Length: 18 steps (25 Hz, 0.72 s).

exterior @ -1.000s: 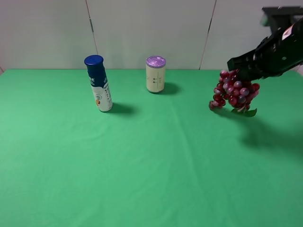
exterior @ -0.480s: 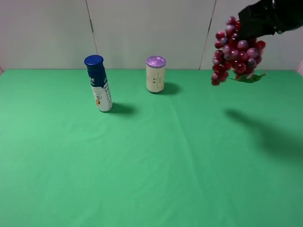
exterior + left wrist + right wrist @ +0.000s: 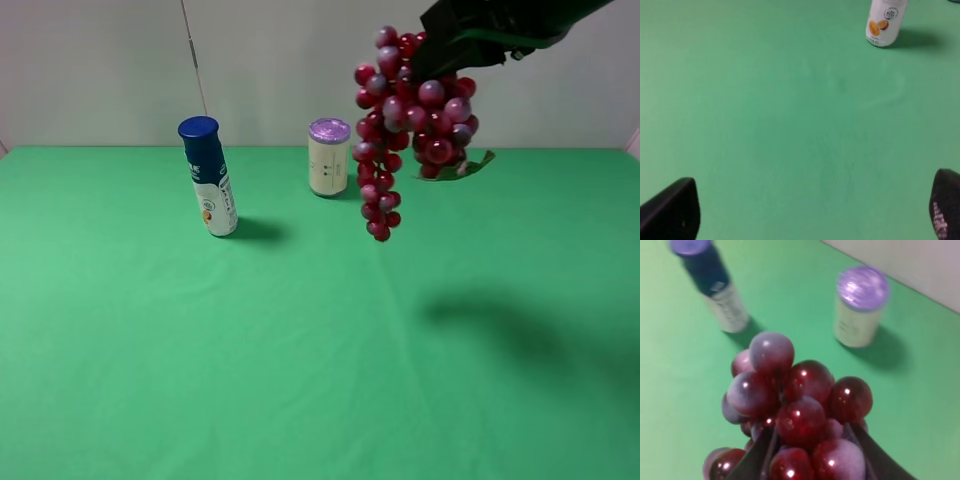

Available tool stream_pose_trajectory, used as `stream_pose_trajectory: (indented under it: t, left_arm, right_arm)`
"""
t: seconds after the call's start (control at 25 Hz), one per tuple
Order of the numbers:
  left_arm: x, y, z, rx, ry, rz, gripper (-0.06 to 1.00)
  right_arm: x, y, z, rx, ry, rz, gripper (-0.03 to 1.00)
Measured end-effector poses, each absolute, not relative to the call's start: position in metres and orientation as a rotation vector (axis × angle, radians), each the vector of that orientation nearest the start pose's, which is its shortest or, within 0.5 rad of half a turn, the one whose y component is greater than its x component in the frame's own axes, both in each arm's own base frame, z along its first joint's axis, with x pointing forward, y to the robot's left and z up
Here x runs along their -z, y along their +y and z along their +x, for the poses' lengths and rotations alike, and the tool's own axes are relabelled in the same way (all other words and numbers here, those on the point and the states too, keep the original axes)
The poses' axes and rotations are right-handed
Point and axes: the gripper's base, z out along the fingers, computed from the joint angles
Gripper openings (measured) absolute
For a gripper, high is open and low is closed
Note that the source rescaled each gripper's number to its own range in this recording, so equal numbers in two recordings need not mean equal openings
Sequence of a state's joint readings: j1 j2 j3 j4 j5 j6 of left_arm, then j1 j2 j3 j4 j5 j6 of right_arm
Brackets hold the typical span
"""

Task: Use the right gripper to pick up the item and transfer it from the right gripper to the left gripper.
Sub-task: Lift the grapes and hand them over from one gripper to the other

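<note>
The bunch of dark-red and pinkish grapes [image 3: 405,120] hangs high above the green table, its green leaf [image 3: 470,165] at the right end. My right gripper [image 3: 450,45] is shut on the bunch's top, at the upper right of the high view. In the right wrist view the grapes [image 3: 797,415] fill the near field between my two fingers [image 3: 752,462]. My left gripper [image 3: 810,210] is open and empty, well above bare cloth; only its two black fingertips [image 3: 670,210] show. It is out of the high view.
A blue-capped white bottle [image 3: 208,178] stands at the back left, also in the left wrist view [image 3: 884,22] and right wrist view [image 3: 715,287]. A purple-lidded cream jar [image 3: 328,157] stands at the back middle, just left of the hanging grapes. A white wall backs the table [image 3: 300,350].
My right gripper has lifted the grapes off the table and carried them up and to the left, toward the middle. The bunch now hangs longer. The bottle and jar have not moved.
</note>
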State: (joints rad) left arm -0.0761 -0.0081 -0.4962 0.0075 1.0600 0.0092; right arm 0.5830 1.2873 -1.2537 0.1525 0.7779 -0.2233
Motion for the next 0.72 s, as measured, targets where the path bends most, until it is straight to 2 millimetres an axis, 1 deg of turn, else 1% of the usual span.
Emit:
stream_pose_trajectory:
  t: [0.16,0.72]
  left_arm:
    - [-0.2762,0.0010,-0.0056,0.033,2.038,0.087,1.00]
    - [-0.2762,0.0029,-0.0055,0.011,2.038,0.076,1.00]
  right_arm:
    - [-0.3801,0.1669,0.2185,-0.384,2.150,-0.881,0.04]
    - [-0.3801,0.1687,0.2169,-0.405,2.149,-0.891,0.04]
